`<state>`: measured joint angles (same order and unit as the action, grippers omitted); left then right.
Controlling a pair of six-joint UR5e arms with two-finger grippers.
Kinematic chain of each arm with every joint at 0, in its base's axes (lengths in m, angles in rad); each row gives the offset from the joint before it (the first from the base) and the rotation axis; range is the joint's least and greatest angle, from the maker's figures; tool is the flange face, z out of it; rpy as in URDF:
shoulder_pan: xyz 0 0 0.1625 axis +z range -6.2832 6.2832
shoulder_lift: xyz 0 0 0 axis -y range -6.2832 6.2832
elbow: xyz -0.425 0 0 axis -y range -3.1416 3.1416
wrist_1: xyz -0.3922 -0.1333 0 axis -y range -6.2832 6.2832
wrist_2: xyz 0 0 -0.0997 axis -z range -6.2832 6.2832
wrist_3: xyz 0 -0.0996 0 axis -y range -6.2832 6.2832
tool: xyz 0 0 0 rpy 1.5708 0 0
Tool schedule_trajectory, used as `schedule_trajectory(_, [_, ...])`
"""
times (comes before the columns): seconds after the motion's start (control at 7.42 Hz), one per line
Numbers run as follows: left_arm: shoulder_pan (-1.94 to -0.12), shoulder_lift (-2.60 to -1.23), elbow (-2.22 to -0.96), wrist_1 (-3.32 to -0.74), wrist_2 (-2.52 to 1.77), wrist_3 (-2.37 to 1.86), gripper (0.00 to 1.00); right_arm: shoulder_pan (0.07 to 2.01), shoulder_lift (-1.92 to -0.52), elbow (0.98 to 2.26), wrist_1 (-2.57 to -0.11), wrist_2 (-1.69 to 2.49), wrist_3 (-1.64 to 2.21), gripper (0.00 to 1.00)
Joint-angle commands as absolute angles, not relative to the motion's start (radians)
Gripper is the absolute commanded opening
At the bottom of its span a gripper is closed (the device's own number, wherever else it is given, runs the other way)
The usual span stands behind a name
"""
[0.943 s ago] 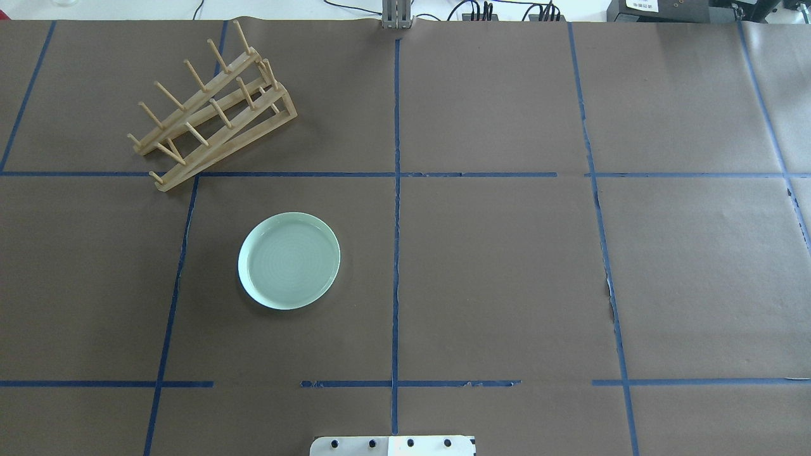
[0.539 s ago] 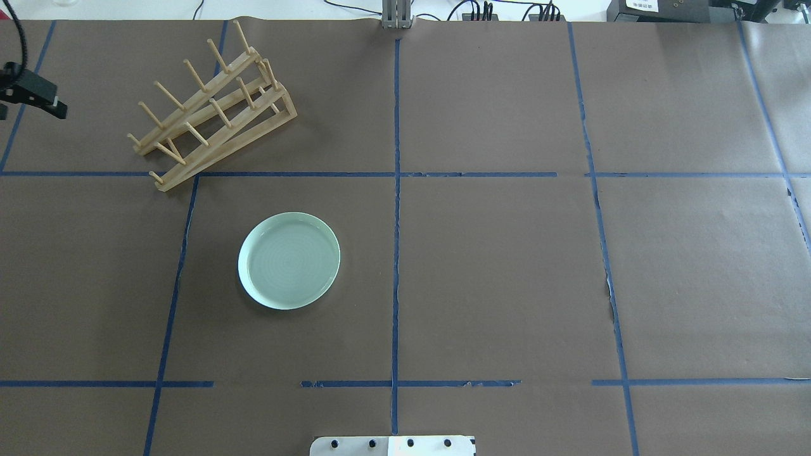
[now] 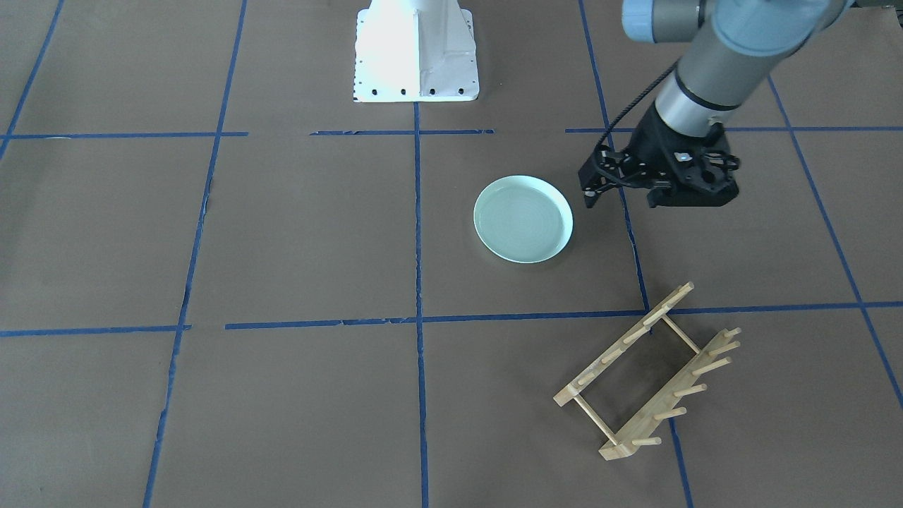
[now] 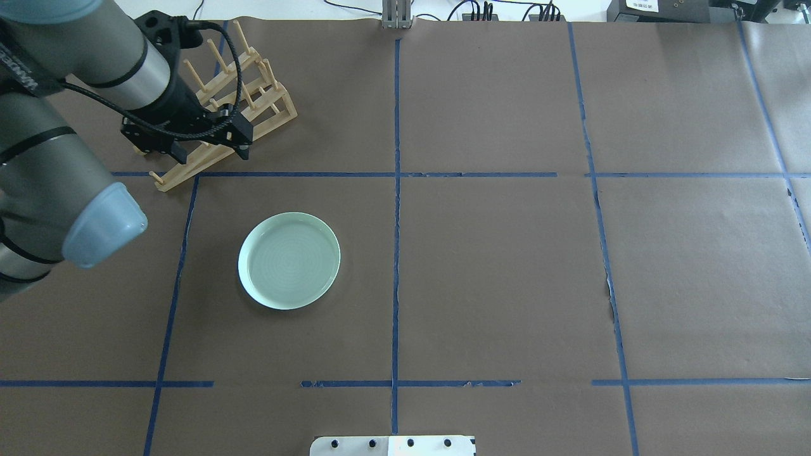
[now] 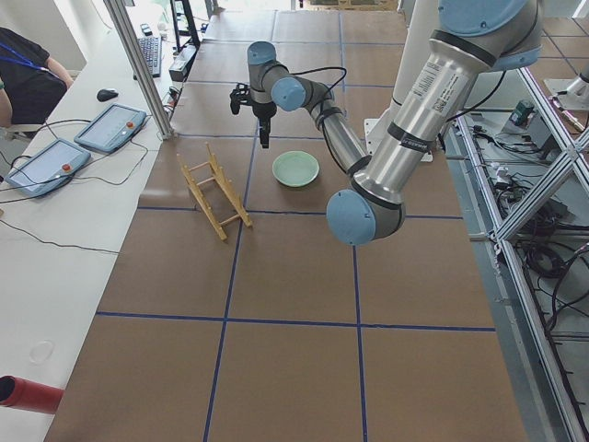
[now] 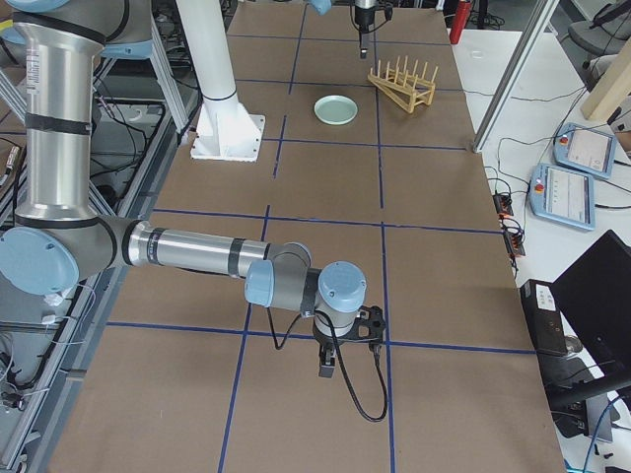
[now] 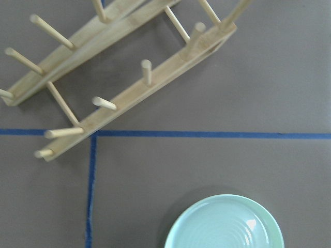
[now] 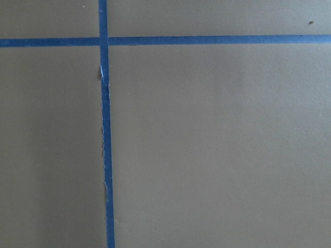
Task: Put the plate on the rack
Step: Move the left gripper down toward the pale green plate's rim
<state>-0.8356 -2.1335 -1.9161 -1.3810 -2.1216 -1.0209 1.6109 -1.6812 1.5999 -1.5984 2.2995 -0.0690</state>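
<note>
On the table [image 4: 507, 266], left of centre, the plate [image 4: 289, 260] lies flat near the rack [image 4: 271, 118], untouched. The left gripper [image 4: 212, 152] is held above them, fingers spread, seemingly readied for the rim. The right gripper [image 6: 330, 367] is parked far off; its fingers are spread wide.

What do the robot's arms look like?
The left arm is made of shiny silver-grey tubes with pale blue caps on the joints. The left gripper is black, with a black cable looping to it. The right arm looks the same, with a black right gripper and cable.
</note>
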Motion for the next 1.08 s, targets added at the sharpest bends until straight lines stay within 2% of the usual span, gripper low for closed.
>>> schedule_trajectory(0.0, [-0.601,-2.203,-1.889,-1.384,-1.891,-1.248,1.0,1.611,-1.681,1.6,-1.598,2.299,-0.069,1.0])
schedule_trajectory(0.13, [-0.577,-2.207,-1.863,-1.417,-1.881,-1.256,1.0,1.612,-1.681,1.6,-1.598,2.299,-0.069,1.0])
schedule_trajectory(0.67, [-0.546,-2.299,-1.533,-1.597,-1.876,-1.302,1.0,1.611,-1.681,1.6,-1.598,2.299,-0.069,1.0])
schedule_trajectory(0.94, [-0.535,-2.312,-1.508,-1.597,-1.876,-1.296,1.0,1.611,-1.681,1.6,-1.598,2.299,-0.069,1.0])
